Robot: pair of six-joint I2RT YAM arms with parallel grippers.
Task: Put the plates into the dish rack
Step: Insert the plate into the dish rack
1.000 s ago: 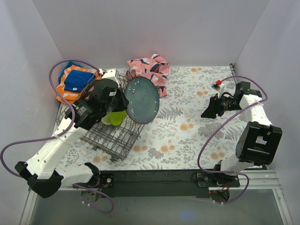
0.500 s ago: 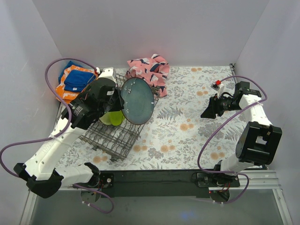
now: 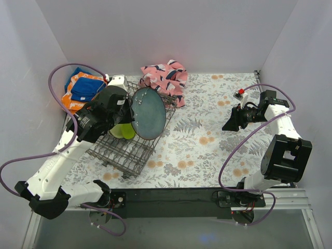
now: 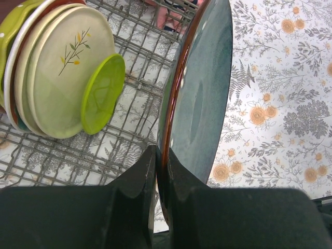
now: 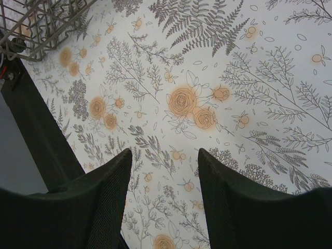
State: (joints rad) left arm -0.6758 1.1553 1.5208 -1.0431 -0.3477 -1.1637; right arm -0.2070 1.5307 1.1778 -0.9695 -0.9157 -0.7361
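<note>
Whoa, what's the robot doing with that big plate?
It's loading plates. The left arm has its jaws pinched shut on the rim of a big dark teal plate, holding it on edge over the wire dish rack. A row of cream plates and a small lime-green plate already stand in the rack. The right arm waits off to the side over the flowery tablecloth, jaws open and holding nothing.
</note>
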